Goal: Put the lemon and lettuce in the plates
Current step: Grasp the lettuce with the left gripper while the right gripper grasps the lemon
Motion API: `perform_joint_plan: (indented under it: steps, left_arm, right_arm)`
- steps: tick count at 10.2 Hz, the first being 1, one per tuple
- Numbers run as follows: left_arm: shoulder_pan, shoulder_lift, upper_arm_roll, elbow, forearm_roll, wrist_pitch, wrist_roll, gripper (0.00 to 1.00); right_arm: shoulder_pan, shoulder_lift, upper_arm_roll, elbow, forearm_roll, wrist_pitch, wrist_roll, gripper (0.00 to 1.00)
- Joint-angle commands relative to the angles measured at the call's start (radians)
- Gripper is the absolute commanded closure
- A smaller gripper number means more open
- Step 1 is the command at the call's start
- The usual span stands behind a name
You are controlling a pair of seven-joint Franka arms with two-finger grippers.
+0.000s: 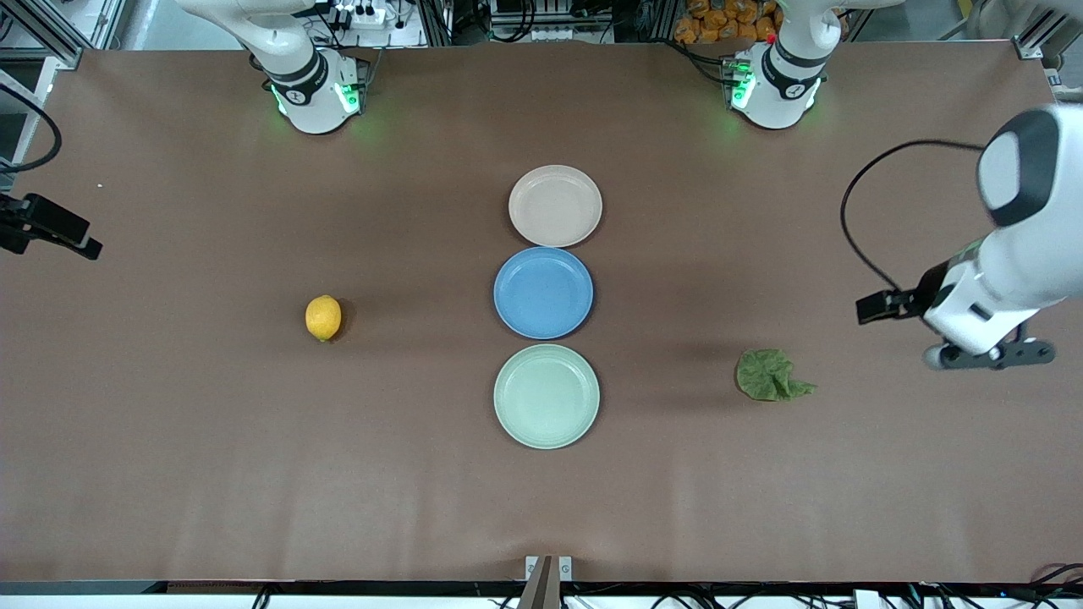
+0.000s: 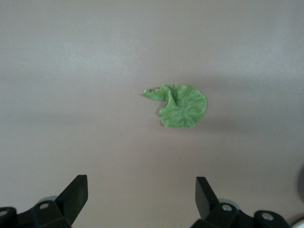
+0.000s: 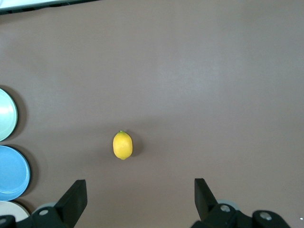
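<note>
The yellow lemon [image 1: 323,317] lies on the brown table toward the right arm's end. The green lettuce [image 1: 768,375] lies toward the left arm's end. The beige-pink plate [image 1: 555,205] and the mint green plate [image 1: 546,395] are both empty, at mid-table. My left gripper [image 1: 988,355] is open and empty, up in the air beside the lettuce [image 2: 180,105], with its fingers wide apart in the left wrist view [image 2: 141,194]. My right gripper [image 3: 140,197] is open and empty, high over the table near the lemon [image 3: 122,145]. Only a black part of its hand [image 1: 51,227] shows in the front view.
A blue plate [image 1: 543,292] lies between the beige and mint plates, all three in a row across the table's middle. The arm bases [image 1: 313,93] [image 1: 774,85] stand at the table's edge farthest from the front camera. The plates' rims show in the right wrist view [image 3: 5,114].
</note>
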Motion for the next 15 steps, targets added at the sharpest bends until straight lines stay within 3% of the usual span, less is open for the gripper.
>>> perform_joint_plan:
  steps: [1,4,6,9,12,13,14,15]
  left_arm:
    - [-0.001,0.100,-0.001,0.011,0.045,0.073,0.019,0.00]
    - [-0.014,0.242,-0.005,0.020,0.044,0.165,-0.001,0.00]
    - [-0.014,0.342,-0.006,0.023,0.035,0.281,-0.003,0.00]
    - [-0.046,0.396,-0.012,0.035,0.023,0.292,-0.061,0.00]
    - [-0.060,0.457,-0.012,0.034,0.006,0.340,-0.072,0.00]
    - [-0.059,0.479,-0.012,0.034,0.006,0.375,-0.072,0.00]
    - [-0.059,0.484,-0.012,0.034,0.001,0.386,-0.070,0.06]
    - [-0.060,0.488,-0.012,0.034,0.000,0.386,-0.070,0.21]
  right_arm:
    - [0.002,-0.007,0.002,-0.078,0.010,0.058,0.012,0.00]
    - [0.008,0.039,0.003,-0.180,0.011,0.116,0.012,0.00]
    - [0.048,0.111,0.006,-0.213,0.072,0.138,0.012,0.00]
    - [0.079,0.241,0.006,-0.236,0.100,0.210,0.013,0.00]
    - [0.118,0.311,0.008,-0.407,0.103,0.496,0.004,0.00]
    - [0.122,0.343,0.008,-0.411,0.114,0.523,0.012,0.00]
    - [0.123,0.370,0.008,-0.414,0.167,0.527,0.007,0.00]
    - [0.132,0.383,0.008,-0.420,0.183,0.532,0.007,0.00]
